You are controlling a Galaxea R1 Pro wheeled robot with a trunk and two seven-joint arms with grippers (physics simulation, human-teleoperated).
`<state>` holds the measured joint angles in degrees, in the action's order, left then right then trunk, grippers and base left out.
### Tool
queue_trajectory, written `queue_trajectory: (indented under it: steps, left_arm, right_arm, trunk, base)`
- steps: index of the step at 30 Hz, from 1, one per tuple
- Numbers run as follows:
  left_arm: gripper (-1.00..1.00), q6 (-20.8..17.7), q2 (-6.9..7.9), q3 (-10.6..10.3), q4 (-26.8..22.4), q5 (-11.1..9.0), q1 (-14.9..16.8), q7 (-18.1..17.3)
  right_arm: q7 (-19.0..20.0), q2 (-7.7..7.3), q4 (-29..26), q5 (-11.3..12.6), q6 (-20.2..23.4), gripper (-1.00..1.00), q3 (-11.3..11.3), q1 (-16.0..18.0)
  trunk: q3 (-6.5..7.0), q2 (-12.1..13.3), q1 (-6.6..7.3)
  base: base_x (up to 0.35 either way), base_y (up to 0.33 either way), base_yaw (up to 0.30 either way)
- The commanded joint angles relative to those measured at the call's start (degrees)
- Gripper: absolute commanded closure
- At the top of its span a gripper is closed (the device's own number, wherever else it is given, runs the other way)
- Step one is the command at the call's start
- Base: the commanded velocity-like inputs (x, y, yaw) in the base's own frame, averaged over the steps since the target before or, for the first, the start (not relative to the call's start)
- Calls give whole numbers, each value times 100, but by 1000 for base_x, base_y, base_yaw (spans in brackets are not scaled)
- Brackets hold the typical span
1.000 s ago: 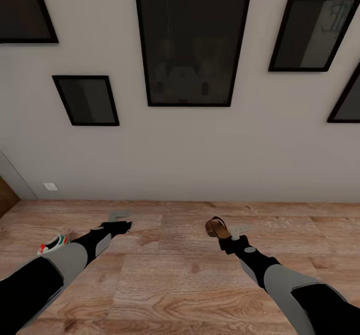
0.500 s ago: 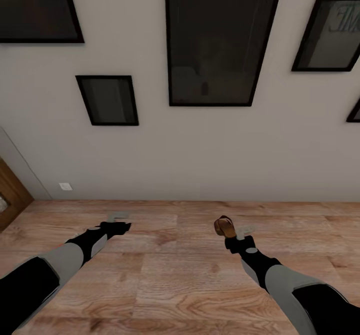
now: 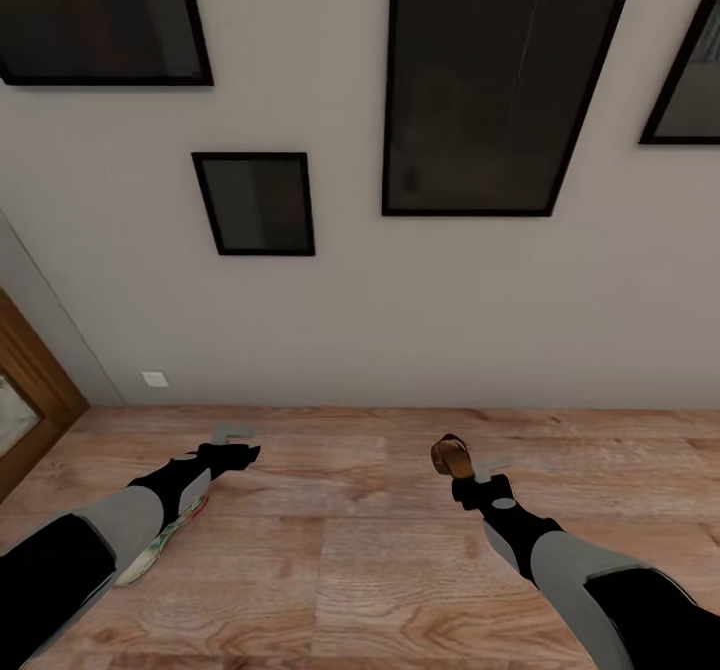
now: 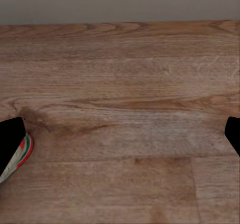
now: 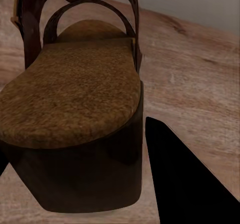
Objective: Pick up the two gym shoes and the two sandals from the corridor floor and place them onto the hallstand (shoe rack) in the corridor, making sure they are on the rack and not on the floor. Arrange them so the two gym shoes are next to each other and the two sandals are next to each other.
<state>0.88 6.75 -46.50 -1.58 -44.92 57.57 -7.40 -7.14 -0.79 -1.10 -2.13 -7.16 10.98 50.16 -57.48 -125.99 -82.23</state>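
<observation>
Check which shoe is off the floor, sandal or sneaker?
The sandal, held up in the right gripper. The gym shoe lies on the corridor floor under the left forearm.

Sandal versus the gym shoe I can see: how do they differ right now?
The sandal is held off the floor in the right gripper; the gym shoe lies on the corridor floor under the left arm, ungripped. The sandal is dark brown with a tan insole and arched straps; the gym shoe is white with red and green trim. Neither is on a rack.

The wood-plank corridor floor (image 3: 360,550) carries one gym shoe (image 3: 160,548), lying beneath the left arm.
</observation>
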Motion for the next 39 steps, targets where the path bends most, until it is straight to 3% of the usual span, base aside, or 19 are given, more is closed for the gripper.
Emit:
queue_trajectory:
  steps: [1,20,39]
  left_arm:
    - [-100,0,0,0,0,0,0,0]
    - [-100,-2,2,-1,0,1,0,-7]
    - [-100,0,2,0,-2,1,0,1]
  right_arm:
    - [4,0,0,11,-1,100,0,1]
    - [2,0,4,11,-5,100,1,-6]
    - [2,0,5,11,-5,100,1,-6]
  trunk:
    - [0,0,0]
    - [0,0,0]
    - [0,0,0]
  base:
    - [43,350,0]
    - [-26,350,-10]
    - [42,350,-213]
